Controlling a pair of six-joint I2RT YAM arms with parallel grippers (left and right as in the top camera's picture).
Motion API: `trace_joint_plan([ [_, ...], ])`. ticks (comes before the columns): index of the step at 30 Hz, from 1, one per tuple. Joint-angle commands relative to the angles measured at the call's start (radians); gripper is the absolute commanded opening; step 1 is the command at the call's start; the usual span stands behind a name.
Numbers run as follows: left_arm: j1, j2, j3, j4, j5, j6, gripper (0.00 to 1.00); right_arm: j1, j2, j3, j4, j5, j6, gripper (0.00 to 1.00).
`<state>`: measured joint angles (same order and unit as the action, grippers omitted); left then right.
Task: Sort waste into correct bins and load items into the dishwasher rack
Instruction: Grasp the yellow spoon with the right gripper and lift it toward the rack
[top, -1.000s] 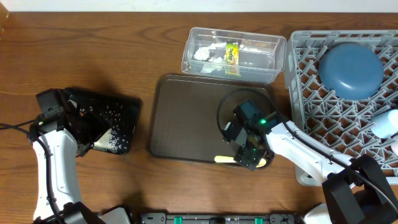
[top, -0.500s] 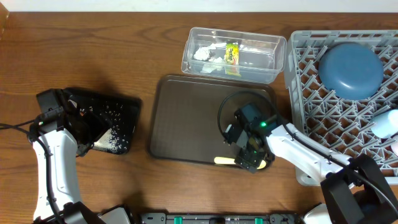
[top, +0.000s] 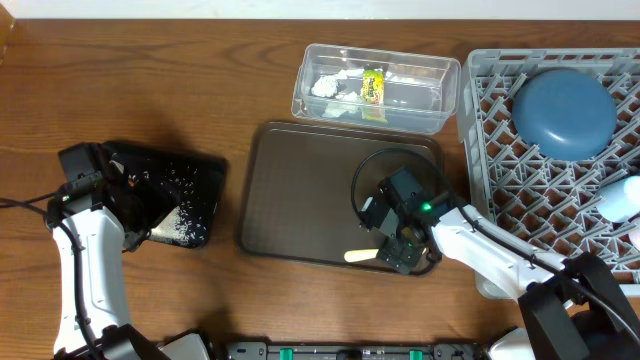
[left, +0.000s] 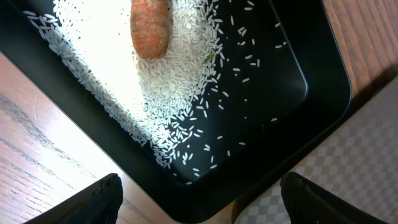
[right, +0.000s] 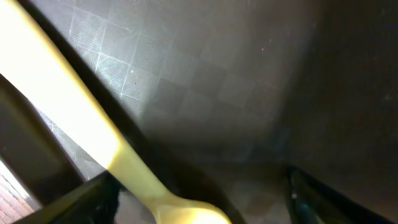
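Cream spoon (top: 358, 255) lies flat at the front edge of the brown serving tray (top: 290, 190), long axis left-right. Right tool (top: 400, 252) is directly above its right end, spread, nearer. Left tool (left: 205, 199) is spread, well apart.

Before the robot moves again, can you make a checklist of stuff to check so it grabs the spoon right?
1. Is the right pincer open: ok, its fingers stand wide apart.
2. Is the cream spoon between them: ok, the right wrist view shows it there.
3. Is the spoon gripped: not ok, nothing has closed on it yet.
4. Is there room in the dishwasher rack: ok, bare pegs show beside the round blue dish.
5. Is the left pincer out of the way: ok, it hangs open over the black tray with the carrot piece and rice.
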<state>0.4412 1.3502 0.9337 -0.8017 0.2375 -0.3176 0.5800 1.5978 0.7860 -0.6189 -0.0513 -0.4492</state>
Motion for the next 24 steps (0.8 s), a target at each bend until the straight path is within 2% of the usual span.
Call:
trace_joint_plan([
  [1,0.0,-0.005,0.011,-0.002,0.005,-0.006,0.84,0.018,0.013,-0.026,0.0,-0.009,0.007,0.74],
  [4,0.0,-0.005,0.011,-0.002,0.005,-0.006,0.84,0.018,0.013,-0.026,0.0,-0.009,0.007,0.5],
  [5,0.0,-0.005,0.011,-0.002,0.005,-0.006,0.84,0.018,0.013,-0.026,0.0,-0.009,0.007,0.4],
  [6,0.0,-0.005,0.011,-0.002,0.005,-0.006,0.84,0.018,0.013,-0.026,0.0,-0.009,0.007,0.34],
  [15,0.0,-0.005,0.011,-0.002,0.005,-0.006,0.84,0.018,0.013,-0.026,0.0,-0.009,0.007,0.27],
  [21,0.0,-0.005,0.011,-0.003,0.005,-0.006,0.84,0.018,0.013,-0.026,0.0,-0.009,0.007,0.1],
  [24,0.0,-0.005,0.011,-0.003,0.005,-0.006,0.84,0.018,0.013,-0.026,0.0,-0.008,0.007,0.1],
])
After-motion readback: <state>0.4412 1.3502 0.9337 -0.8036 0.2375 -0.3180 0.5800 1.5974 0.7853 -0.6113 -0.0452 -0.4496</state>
